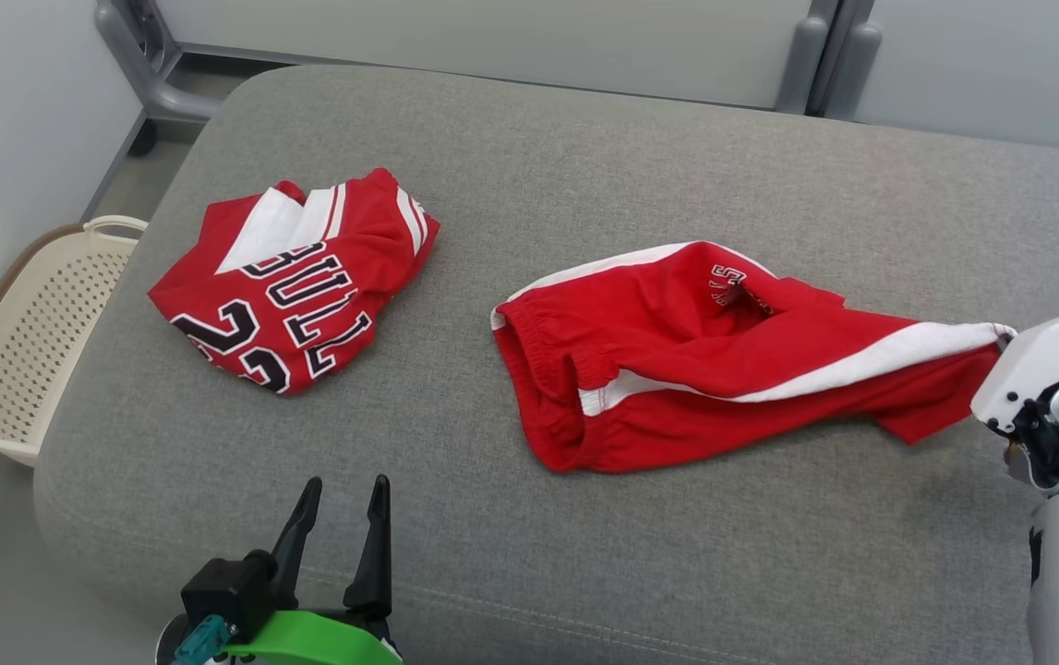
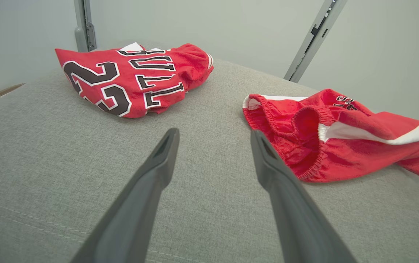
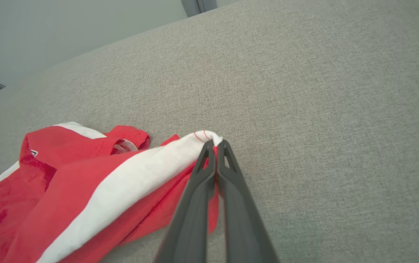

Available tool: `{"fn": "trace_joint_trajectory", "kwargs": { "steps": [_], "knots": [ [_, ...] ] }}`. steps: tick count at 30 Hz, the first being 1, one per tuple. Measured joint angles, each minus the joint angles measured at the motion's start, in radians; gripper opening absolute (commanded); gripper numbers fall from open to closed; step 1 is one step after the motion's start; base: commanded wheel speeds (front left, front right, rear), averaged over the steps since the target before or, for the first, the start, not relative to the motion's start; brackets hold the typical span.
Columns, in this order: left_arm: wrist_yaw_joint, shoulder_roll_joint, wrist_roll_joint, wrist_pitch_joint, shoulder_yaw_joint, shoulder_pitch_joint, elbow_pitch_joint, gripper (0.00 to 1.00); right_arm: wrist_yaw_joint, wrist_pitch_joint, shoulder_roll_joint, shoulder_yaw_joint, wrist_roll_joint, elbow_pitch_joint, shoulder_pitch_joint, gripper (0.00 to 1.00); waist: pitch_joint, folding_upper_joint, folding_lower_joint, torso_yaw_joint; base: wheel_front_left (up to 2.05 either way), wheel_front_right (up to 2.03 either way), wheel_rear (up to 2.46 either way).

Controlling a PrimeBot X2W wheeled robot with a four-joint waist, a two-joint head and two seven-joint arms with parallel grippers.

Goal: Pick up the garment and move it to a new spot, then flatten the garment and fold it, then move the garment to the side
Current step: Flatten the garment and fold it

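while pinching the shorts' (image 1: 695,360) hem, right gripper (image 3: 214,145); left gripper (image 1: 340,499) wide by the cushion's (image 1: 584,148) front edge, bare fabric ahead

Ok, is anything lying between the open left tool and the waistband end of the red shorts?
Nothing visible. Only bare grey cushion separates the left tool from the waistband of the red shorts; the folded jersey lies apart, off to the left.

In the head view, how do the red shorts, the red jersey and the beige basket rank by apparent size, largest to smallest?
1. red shorts: clearly largest.
2. red jersey.
3. beige basket: sits lower and is partly cut off by the cushion.
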Motion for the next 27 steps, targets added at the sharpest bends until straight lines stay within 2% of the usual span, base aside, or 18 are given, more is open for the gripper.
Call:
{"fn": "trace_joint_trajectory", "kwargs": {
  "steps": [1,2,6,10,13,18,27],
  "knots": [
    [-0.001,-0.001,0.0,-0.002,-0.002,-0.007,0.003,1.0,0.0,-0.03,-0.009,-0.023,-0.051,0.047,-0.009,0.0,0.009,0.0,0.0,0.01,0.0,0.0,0.0],
    [-0.001,-0.002,0.0,-0.003,-0.002,-0.009,0.004,1.0,0.0,-0.046,-0.015,-0.032,-0.081,0.067,-0.012,1.0,0.013,0.0,0.0,0.014,0.0,0.0,0.0],
    [0.002,-0.003,0.0,-0.005,-0.001,-0.01,0.012,1.0,0.0,-0.087,-0.019,-0.067,-0.162,0.128,-0.013,1.0,0.024,0.0,0.0,0.023,0.0,0.0,0.0],
    [0.007,-0.003,0.0,-0.012,0.003,-0.011,0.013,1.0,0.0,-0.136,-0.012,-0.069,-0.173,0.156,-0.015,1.0,0.02,0.0,0.0,0.009,0.0,0.0,0.0],
    [0.007,-0.001,0.006,-0.013,0.005,-0.011,0.012,1.0,0.0,-0.202,-0.005,-0.046,-0.14,0.15,-0.016,1.0,0.01,0.0,0.0,-0.008,0.0,0.0,0.0],
    [0.017,0.001,0.008,-0.021,0.025,-0.011,0.002,1.0,0.0,-0.312,0.001,0.054,-0.06,0.11,-0.007,1.0,-0.015,0.0,0.0,-0.041,0.0,0.0,0.0],
    [0.039,-0.023,-0.041,-0.022,0.078,-0.004,-0.022,1.0,0.0,-0.51,0.008,0.163,0.024,0.012,0.118,1.0,-0.08,0.0,0.0,-0.098,0.0,0.0,0.0]
  ]
}}
